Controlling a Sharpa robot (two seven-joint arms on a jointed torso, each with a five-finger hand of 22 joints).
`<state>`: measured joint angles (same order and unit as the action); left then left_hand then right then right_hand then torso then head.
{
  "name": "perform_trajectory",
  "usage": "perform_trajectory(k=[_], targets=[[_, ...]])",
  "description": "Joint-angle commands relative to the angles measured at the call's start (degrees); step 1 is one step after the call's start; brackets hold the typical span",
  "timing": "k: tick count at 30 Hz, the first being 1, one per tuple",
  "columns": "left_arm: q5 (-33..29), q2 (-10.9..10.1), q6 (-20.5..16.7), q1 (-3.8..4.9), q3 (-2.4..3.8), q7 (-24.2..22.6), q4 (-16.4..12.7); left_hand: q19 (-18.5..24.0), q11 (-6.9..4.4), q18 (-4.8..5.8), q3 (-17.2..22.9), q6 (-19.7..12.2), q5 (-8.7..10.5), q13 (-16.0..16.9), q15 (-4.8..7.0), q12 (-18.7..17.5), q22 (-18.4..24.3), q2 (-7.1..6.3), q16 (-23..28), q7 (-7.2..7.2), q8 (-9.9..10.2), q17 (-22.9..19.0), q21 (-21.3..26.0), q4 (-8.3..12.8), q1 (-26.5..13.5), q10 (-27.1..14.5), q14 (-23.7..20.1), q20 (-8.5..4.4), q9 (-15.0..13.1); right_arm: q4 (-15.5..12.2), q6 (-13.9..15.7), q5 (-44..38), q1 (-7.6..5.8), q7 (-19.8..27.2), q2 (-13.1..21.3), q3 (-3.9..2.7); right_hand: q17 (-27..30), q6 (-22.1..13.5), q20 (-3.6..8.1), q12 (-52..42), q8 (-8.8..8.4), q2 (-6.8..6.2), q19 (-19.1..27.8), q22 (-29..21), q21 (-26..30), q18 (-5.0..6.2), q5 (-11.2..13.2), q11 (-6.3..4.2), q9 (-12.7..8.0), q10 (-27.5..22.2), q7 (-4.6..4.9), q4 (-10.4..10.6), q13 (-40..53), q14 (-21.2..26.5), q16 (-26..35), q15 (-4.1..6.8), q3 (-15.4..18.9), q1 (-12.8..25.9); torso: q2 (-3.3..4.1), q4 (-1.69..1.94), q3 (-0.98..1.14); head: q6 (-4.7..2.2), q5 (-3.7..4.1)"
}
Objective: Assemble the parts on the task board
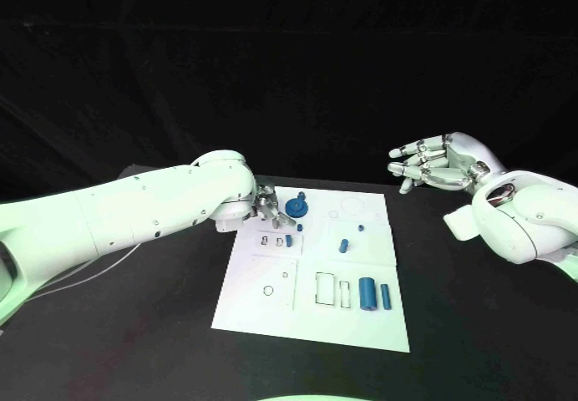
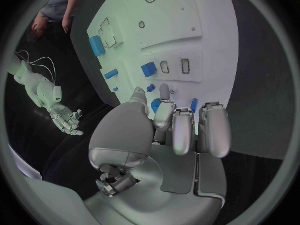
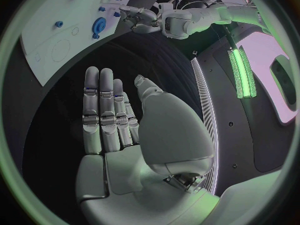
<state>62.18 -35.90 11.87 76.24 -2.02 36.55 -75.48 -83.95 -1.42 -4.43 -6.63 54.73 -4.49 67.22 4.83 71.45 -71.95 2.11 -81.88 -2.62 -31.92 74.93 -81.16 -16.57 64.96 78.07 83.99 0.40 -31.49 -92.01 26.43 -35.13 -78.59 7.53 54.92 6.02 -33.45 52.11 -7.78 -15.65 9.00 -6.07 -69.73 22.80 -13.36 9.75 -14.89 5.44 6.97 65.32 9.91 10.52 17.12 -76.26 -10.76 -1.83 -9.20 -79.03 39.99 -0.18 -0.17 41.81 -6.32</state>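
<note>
**At the board's upper left edge: left robot hand over a blue part**

Near the centre of the head view, on the black counter [image 1: 144, 334], lies the white task board [image 1: 316, 322]. At its upper left edge hovers the left robot hand [image 1: 265, 209], fingers [image 2: 181, 130] drawn close together over a round blue part [image 1: 297, 207]; cannot tell whether anything is actually pinched. Just beyond the fingertips in the left wrist view: a small blue peg [image 2: 150, 88] and a blue block [image 2: 148, 69] beside two small rectangular slots.

Toward the board's lower right, side by side: a thick blue cylinder [image 1: 366, 293] and a thinner blue rod [image 1: 386, 295], next to rectangular outlines. Nearer the middle, a short blue pin [image 1: 343, 246].

Far off at the right of the head view, raised clear of the board: the right robot hand [image 1: 431, 165], fingers extended and loosely spread, holding nothing.
</note>
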Motion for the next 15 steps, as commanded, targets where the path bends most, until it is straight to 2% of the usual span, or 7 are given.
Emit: perform_trajectory(k=[1,5,12,15], targets=[[0.4,0.4,2.2,-0.19,-0.07,0.7,0.3,-0.6,-0.08,1.04,-0.3,-0.5,0.04,-0.1,0.29,0.0,-0.1,0.00,0.0,-0.02,-0.3,3.2,-0.2,-0.1,-0.5,-0.2,3.0,-0.29,-0.1,0.1,-0.7,-0.4,0.03,0.7,-0.3,-0.01,0.1,0.1,0.04,0.4,-0.30,-0.58,-0.5,-0.3,0.4,0.75,-0.4,0.35,-0.1,-0.1,0.31,-0.1,-0.2,-0.2,0.5,-0.03,0.4,0.2,0.14,-0.11,0.00,0.07,-0.35],[0.0,0.8,2.5,-0.37,-0.12,0.8,0.4,-0.6,-0.05,1.06,-0.6,-0.8,0.04,-0.2,0.27,-0.1,-0.2,0.13,0.0,-0.05,-0.5,3.2,-0.3,-0.1,-0.6,-0.3,3.0,-0.28,-0.4,0.3,-0.9,-0.8,0.13,0.8,-0.6,0.00,0.2,0.0,0.00,0.5,-0.32,-0.61,-0.5,-0.5,0.7,0.75,-0.6,0.40,-0.1,-0.1,0.34,-0.2,-0.4,-0.2,0.7,-0.07,0.4,0.2,0.20,-0.25,0.06,0.13,-0.48],[-0.2,1.3,4.3,-0.49,-0.15,1.0,0.8,-0.6,-0.04,1.07,-0.7,-0.9,0.04,-0.3,0.26,-0.2,-0.2,0.19,0.0,-0.06,-0.5,3.2,-0.3,-0.2,-0.6,-0.4,3.0,-0.27,-0.5,0.5,-1.2,-1.2,0.28,1.1,-1.0,0.03,0.3,0.0,-0.07,0.6,-0.35,-0.59,-0.5,-0.9,1.0,0.74,-0.8,0.48,-0.2,-0.2,0.43,-0.2,-0.6,-0.2,1.1,-0.16,0.5,0.2,0.28,-0.27,0.07,0.08,-0.16],[-0.2,1.5,4.8,-0.52,-0.16,1.0,1.0,-0.6,-0.03,1.07,-0.7,-1.0,0.02,-0.4,0.25,-0.3,-0.3,0.30,0.0,-0.08,-0.6,3.2,-0.3,-0.1,-0.5,-0.5,3.0,-0.26,-0.6,0.5,-1.2,-1.5,0.31,1.1,-1.0,0.04,0.4,0.0,-0.11,0.7,-0.37,-0.57,-0.5,-1.1,1.1,0.74,-0.9,0.52,-0.3,-0.3,0.46,-0.3,-0.7,-0.2,1.3,-0.20,0.5,0.2,0.19,-0.28,0.11,0.31,-0.04]])
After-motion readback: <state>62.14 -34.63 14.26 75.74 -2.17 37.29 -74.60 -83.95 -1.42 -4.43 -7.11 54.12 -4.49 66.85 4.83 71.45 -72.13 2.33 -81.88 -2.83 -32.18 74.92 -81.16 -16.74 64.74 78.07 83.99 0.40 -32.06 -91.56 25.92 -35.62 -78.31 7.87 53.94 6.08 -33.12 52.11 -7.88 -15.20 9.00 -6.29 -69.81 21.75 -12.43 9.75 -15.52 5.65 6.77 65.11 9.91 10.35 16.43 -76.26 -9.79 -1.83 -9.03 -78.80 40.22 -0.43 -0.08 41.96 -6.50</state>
